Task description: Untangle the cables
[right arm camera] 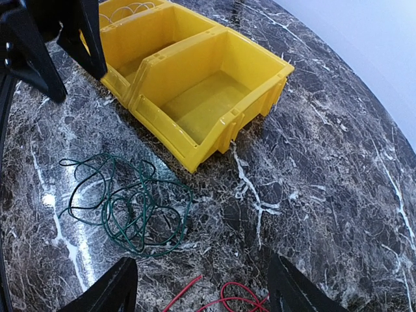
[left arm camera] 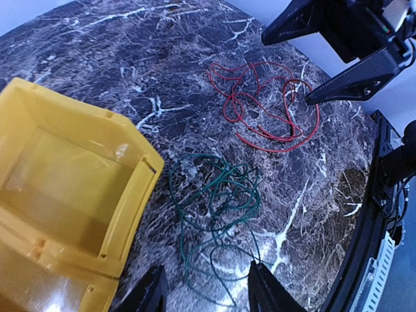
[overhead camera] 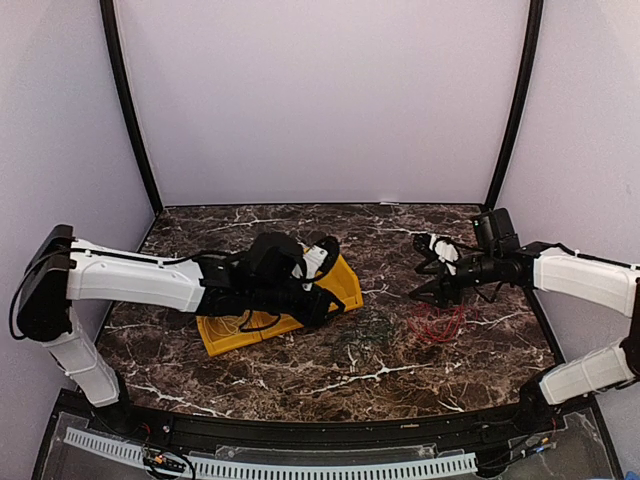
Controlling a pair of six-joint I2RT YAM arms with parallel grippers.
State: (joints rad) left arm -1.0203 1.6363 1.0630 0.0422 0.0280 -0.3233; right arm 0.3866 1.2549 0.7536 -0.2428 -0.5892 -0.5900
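Note:
A dark green cable (left arm camera: 218, 195) lies in a loose coil on the marble table beside the yellow bins; it also shows in the right wrist view (right arm camera: 130, 201) and faintly from the top (overhead camera: 375, 328). A red cable (left arm camera: 260, 107) lies coiled apart from it to the right (overhead camera: 437, 322). A pale thin wire (right arm camera: 130, 8) lies in the farthest bin. My left gripper (left arm camera: 207, 276) is open and empty high above the table by the bins' right end. My right gripper (right arm camera: 205, 279) is open and empty, hovering over the red cable's edge (right arm camera: 227, 300). No black cable shows.
Three yellow bins (right arm camera: 208, 97) stand joined side by side left of centre (overhead camera: 345, 285); the nearest one looks empty. The left arm lies across them. The table's front rim (left arm camera: 370, 214) is close to the green coil. Purple walls enclose the table.

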